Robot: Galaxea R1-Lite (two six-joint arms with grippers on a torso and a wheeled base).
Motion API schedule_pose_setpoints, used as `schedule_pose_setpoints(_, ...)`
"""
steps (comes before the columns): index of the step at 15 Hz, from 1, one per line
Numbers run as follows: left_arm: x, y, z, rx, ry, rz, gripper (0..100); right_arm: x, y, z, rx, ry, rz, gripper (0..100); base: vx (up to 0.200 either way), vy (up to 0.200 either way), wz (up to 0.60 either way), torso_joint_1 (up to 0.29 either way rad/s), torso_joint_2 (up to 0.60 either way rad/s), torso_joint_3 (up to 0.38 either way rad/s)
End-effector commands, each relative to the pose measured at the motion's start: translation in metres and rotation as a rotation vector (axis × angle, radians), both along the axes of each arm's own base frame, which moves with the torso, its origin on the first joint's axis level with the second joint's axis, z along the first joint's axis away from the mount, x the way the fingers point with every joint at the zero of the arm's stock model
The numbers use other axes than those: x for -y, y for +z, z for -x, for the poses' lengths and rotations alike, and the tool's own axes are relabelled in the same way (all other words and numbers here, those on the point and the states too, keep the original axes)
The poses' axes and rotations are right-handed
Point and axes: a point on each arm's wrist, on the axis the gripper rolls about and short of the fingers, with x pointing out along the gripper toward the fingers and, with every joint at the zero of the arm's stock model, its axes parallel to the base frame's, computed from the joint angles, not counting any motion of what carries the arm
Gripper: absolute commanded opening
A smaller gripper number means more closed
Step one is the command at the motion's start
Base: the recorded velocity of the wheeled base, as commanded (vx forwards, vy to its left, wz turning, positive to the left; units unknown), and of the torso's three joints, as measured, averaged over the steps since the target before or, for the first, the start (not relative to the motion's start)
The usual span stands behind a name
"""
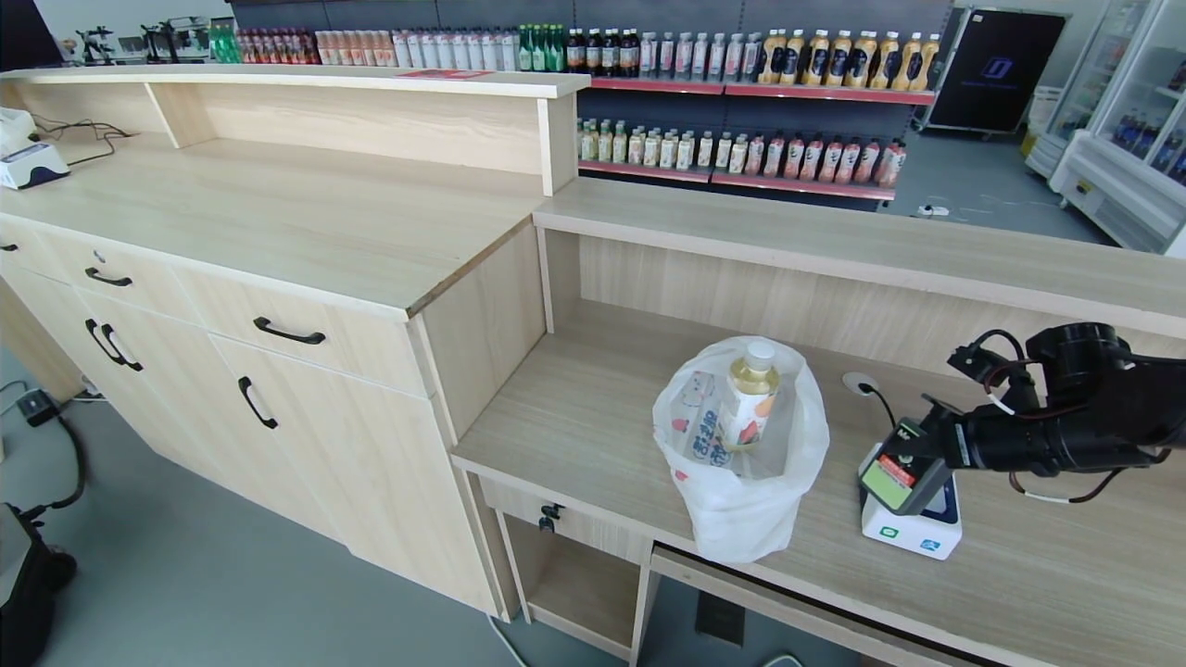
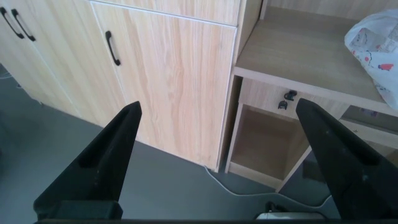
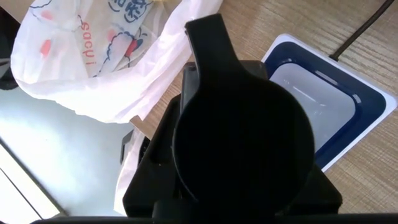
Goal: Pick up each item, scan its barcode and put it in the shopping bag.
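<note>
Well, looks partway done: the shopping bag (image 1: pixel 741 500) near the front edge of the bench (image 1: pixel 593 398) already has a bottle (image 1: pixel 750 389) plus 1 pack (image 1: pixel 695 417), the right gripper (image 1: pixel 913 454) is clamped on a small green item (image 1: pixel 889 477) over the scanner (image 1: pixel 917 537), and the left gripper (image 2: pixel 217 106) is spread apart.

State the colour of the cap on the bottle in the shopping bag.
White cap, best in head view.

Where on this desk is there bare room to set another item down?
Bare desk left of the bag, up to the cabinet side; the high counter beyond is bare too. Crowded between bag and scanner, where the right gripper holds a pack over it.
</note>
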Motion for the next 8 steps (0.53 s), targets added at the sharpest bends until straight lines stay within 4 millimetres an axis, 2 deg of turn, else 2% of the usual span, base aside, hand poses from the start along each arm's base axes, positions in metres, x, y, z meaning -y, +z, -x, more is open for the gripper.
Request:
schedule_pose_setpoints(1, 0.000, 0.000, 0.000, 0.001, 0.000, 0.000, 100, 0.001, 0.006, 0.001, 0.013, -0.009, -0.002, 0, 0.000, 0.000, 0.00, 0.000, 0.00, 0.000)
schedule_pose_setpoints(2, 0.000, 0.000, 0.000, 0.001, 0.000, 0.000, 100, 0.000, 0.018, 0.004, 0.037, -0.024, -0.014, 0, 0.000, 0.000, 0.00, 0.000, 0.00, 0.000)
schedule_pose_setpoints(4, 0.000, 0.000, 0.000, 0.001, 0.000, 0.000, 100, -0.009, 0.063, 0.027, 0.174, -0.006, 0.032, 0, 0.000, 0.000, 0.00, 0.000, 0.00, 0.000)
schedule_pose_setpoints(5, 0.000, 0.000, 0.000, 0.001, 0.000, 0.000, 100, -0.013, 0.091, 0.051, 0.285, 0.017, 0.131, 0, 0.000, 0.000, 0.00, 0.000, 0.00, 0.000)
schedule_pose_setpoints(6, 0.000, 0.000, 0.000, 0.001, 0.000, 0.000, 100, -0.014, 0.108, 0.075, 0.376, 0.029, 0.278, 0, 0.000, 0.000, 0.00, 0.000, 0.00, 0.000)
schedule_pose_setpoints(7, 0.000, 0.000, 0.000, 0.001, 0.000, 0.000, 100, -0.012, 0.117, 0.098, 0.466, 0.027, 0.435, 0, 0.000, 0.000, 0.00, 0.000, 0.00, 0.000)
schedule_pose_setpoints(8, 0.000, 0.000, 0.000, 0.001, 0.000, 0.000, 100, -0.012, 0.123, 0.110, 0.548, 0.028, 0.500, 0, 0.000, 0.000, 0.00, 0.000, 0.00, 0.000)
